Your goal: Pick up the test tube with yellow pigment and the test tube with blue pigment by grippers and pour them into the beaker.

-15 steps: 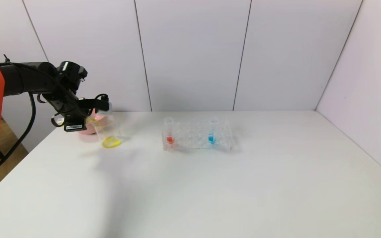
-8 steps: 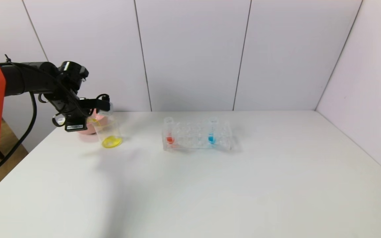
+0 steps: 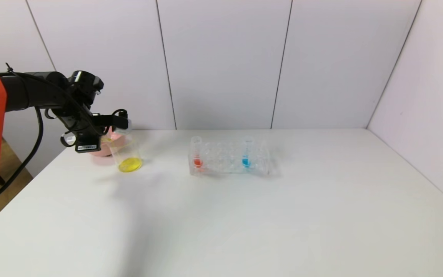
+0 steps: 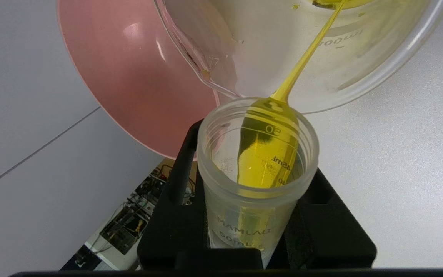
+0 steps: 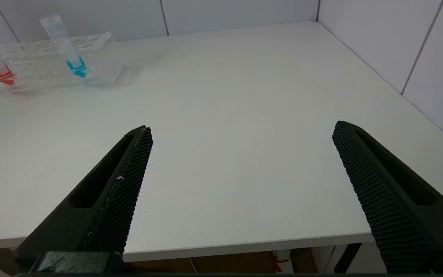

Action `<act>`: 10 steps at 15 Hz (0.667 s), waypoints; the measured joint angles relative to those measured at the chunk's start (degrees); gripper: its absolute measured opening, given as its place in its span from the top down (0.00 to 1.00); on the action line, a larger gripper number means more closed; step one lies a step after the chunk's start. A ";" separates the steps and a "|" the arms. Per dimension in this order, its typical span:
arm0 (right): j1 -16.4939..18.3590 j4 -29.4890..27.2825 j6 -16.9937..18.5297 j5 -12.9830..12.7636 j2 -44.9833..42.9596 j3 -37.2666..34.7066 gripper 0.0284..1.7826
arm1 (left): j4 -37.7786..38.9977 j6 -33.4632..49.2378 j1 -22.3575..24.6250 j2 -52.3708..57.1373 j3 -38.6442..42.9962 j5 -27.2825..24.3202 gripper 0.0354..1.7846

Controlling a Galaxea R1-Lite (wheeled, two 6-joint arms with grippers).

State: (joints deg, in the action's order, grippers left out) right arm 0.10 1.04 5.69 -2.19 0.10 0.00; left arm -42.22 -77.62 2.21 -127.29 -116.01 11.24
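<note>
- Your left claw point(image 4: 258, 215) is clamped on the test tube with yellow pigment point(image 4: 258, 161), which lies tipped with its mouth towards the beaker point(image 3: 126, 156); a thin yellow stream runs from the lip into the glass.
- In the head view, the beaker stands at about 4 o'clock from that claw, just below it, with a yellow pool on its bottom. The pink bowl point(image 3: 104, 148) sits right behind it.
- By my reading the yellow pour is nearly done, though some liquid is left in the tube.
- The relation that matters next: the test tube with blue pigment point(image 3: 247, 152) stands upright in the clear rack point(image 3: 229, 159), its long axis vertical, far off at 3 o'clock from the beaker.
- Your right claw point(image 5: 240, 184) hangs wide apart and empty over the counter point(image 3: 244, 215). In its wrist view the blue tube lies at about 11 o'clock, well away.
- The right arm looks better placed for that tube, approaching from the side against the upright axis.
- A red tube point(image 3: 197, 153) shares the rack; keep off it.
</note>
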 joint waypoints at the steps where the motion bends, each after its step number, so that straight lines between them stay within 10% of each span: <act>1: 0.00 0.00 0.00 0.02 0.00 0.00 0.04 | 0.27 0.04 -0.10 0.01 0.00 0.05 0.71; 10: 0.00 0.00 -0.02 0.00 0.00 0.00 0.04 | 0.63 0.35 -0.73 0.12 0.00 2.76 0.71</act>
State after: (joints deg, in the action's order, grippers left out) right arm 0.10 1.04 5.67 -2.19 0.10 0.00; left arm -41.58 -77.26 1.48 -127.17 -116.01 13.99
